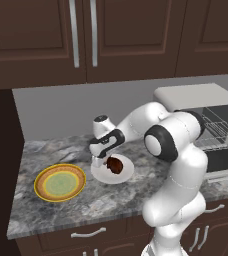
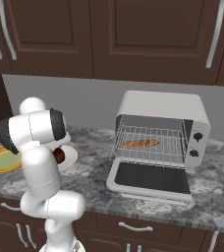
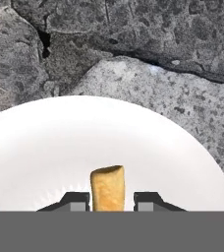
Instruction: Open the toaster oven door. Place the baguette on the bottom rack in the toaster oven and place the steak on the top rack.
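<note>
The steak (image 1: 115,164) is a dark reddish chunk low over the white plate (image 1: 127,174), and its pale tan end (image 3: 107,188) stands upright between my fingertips. My gripper (image 1: 107,162) reaches down onto that plate and is open around the steak. The toaster oven (image 2: 160,106) stands to the right on the counter, with its door (image 2: 151,179) folded down flat. Inside, the baguette (image 2: 141,143) lies on a wire rack (image 2: 175,150). I cannot tell if it is the top rack or the bottom rack. From the left, the oven (image 1: 201,95) and its wire racks (image 1: 215,127) show past my elbow.
A yellow plate with a green centre (image 1: 60,182) sits left of the white plate, near the counter's left end by a dark side wall. Dark cabinets hang above. The lowered door (image 1: 226,161) juts out toward the counter's front edge. Grey stone counter (image 3: 173,59) surrounds the plate.
</note>
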Robot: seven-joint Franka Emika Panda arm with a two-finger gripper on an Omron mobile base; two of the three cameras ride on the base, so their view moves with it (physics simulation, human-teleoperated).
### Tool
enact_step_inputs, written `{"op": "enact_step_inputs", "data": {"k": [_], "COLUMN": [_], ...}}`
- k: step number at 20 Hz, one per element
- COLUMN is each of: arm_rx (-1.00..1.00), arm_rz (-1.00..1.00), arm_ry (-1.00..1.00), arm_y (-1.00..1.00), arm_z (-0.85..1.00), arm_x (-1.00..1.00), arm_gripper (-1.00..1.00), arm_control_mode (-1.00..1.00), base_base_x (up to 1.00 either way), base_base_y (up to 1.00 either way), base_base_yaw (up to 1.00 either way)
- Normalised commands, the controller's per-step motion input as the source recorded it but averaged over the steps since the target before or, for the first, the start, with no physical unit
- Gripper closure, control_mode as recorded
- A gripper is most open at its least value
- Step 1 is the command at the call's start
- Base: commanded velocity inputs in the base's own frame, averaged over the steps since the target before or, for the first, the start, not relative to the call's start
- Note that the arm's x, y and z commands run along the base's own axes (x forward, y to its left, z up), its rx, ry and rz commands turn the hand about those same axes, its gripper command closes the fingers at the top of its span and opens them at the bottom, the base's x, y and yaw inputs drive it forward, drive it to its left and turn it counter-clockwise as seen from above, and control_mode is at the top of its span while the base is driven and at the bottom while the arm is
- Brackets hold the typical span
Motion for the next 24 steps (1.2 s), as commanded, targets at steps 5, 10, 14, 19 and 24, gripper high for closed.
{"op": "enact_step_inputs", "data": {"k": [5, 10, 14, 19, 24], "arm_rx": [0.01, 0.0, 0.0, 0.0, 0.0], "arm_rz": [0.07, 0.04, 0.06, 0.14, 0.19], "arm_ry": [0.01, 0.0, 0.01, 0.0, 0.0], "arm_y": [0.0, 0.0, -0.01, -0.17, -0.33], "arm_z": [0.19, 0.32, 0.28, 0.22, 0.18], "arm_x": [-0.1, -0.3, -0.38, -0.51, -0.59], "arm_gripper": [1.0, 1.0, 1.0, 1.0, 1.0], "arm_control_mode": [-1.0, -1.0, -1.0, -1.0, -1.0], "base_base_x": [0.0, 0.0, 0.0, 0.0, 0.0], "base_base_y": [0.0, 0.0, 0.0, 0.0, 0.0], "base_base_yaw": [0.0, 0.0, 0.0, 0.0, 0.0]}}
